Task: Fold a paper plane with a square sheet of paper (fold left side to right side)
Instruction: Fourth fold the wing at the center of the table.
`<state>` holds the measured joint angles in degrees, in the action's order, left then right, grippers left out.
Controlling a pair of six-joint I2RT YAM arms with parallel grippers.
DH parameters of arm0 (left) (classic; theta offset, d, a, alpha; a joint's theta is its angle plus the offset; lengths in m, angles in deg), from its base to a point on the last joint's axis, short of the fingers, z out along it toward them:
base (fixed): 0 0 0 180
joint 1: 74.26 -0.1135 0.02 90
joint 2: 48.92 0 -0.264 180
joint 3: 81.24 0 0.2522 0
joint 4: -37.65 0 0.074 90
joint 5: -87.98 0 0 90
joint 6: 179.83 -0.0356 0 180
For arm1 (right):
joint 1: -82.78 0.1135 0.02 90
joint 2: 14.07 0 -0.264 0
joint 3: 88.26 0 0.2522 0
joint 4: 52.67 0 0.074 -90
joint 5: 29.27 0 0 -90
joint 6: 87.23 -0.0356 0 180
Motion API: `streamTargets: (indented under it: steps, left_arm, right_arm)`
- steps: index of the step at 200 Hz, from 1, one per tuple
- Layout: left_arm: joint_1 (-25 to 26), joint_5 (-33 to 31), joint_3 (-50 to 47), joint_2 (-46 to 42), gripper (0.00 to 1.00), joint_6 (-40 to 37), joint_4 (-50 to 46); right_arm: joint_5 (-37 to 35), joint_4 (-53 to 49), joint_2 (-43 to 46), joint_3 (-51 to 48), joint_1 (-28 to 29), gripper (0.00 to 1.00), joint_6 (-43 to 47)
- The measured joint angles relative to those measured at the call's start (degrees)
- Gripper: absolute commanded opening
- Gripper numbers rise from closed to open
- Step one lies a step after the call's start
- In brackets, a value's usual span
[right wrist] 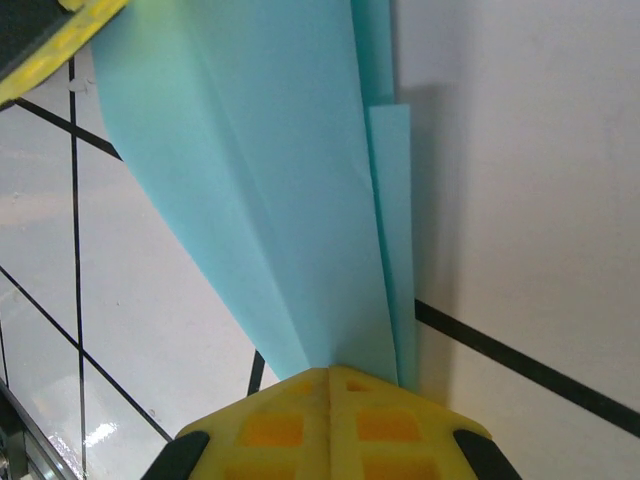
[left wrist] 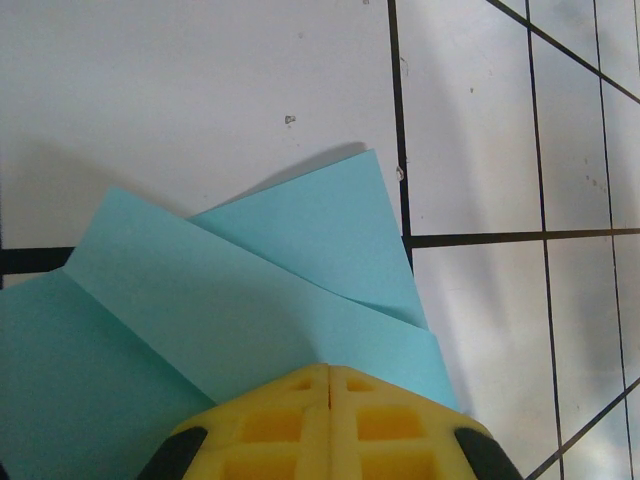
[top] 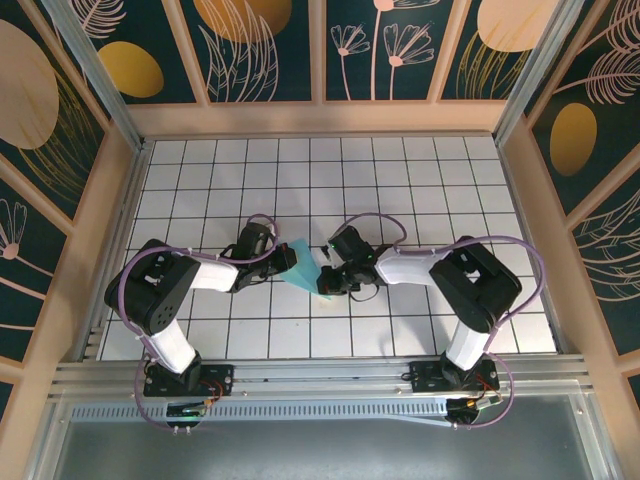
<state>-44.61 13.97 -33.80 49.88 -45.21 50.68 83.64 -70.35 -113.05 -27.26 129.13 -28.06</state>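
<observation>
Left gripper (top: 284,262) pressed shut on the paper plane (top: 303,265), with yellow fingers (left wrist: 290,420) meeting flat and no gap along the seam. Right gripper (top: 328,276) likewise clamped shut on the same plane from the opposite side, fingers (right wrist: 380,425) closed with the blue sheet coming out from between them.

Around everything, dark teal walls (top: 260,50) with gold discs and pale line-drawn plants, framed in light wood. Below them, a white table (top: 400,180) ruled into square tiles by thin black lines. Along the near edge, a metal rail (top: 320,375) carrying both bases. Left arm (top: 160,290) and right arm (top: 470,285) bent inward toward each other, wrists nearly meeting just left of the table's middle. Purple cables (top: 538,262) looped along each arm.

Between the two wrists, the paper plane: light turquoise, folded into overlapping layers. From the left wrist, layers (left wrist: 250,290) fanned out past the fingertips, one upper flap angled up to the right, and a dark shadow on the tile behind it. From the right wrist, the paper (right wrist: 280,200) narrowing down to the fingertips, a long crease down the middle and a thin strip set along the right edge; at the top left corner, the left gripper (right wrist: 60,35) on the far end. Contact between paper and table impossible to tell.

On the tile above the paper, a small dark speck (left wrist: 289,120).
</observation>
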Motion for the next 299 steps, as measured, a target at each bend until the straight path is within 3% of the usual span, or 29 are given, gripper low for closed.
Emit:
streamTargets:
  steps: [199, 215, 267, 299]
  left_arm:
    - [0.0, 0.0, 0.5, -0.1, 0.00, -0.1, -1.0]
    - [0.0, 0.0, 0.5, -0.2, 0.05, -0.1, -1.0]
    - [-0.4, 0.0, 0.9, -6.1, 0.25, -0.9, -5.9]
    - [-0.4, -2.3, 1.8, -15.2, 0.40, -1.3, -8.0]
  right_arm:
    - [-0.7, -5.2, 6.3, -4.8, 0.0, 0.00, 0.1]
    - [-1.7, -8.6, 8.1, -4.8, -0.4, 0.00, 0.5]
    - [-4.8, -10.9, 16.0, -3.1, -4.3, 0.36, 5.2]
    - [-5.1, -5.9, 15.4, -2.6, -4.7, 0.45, 9.1]
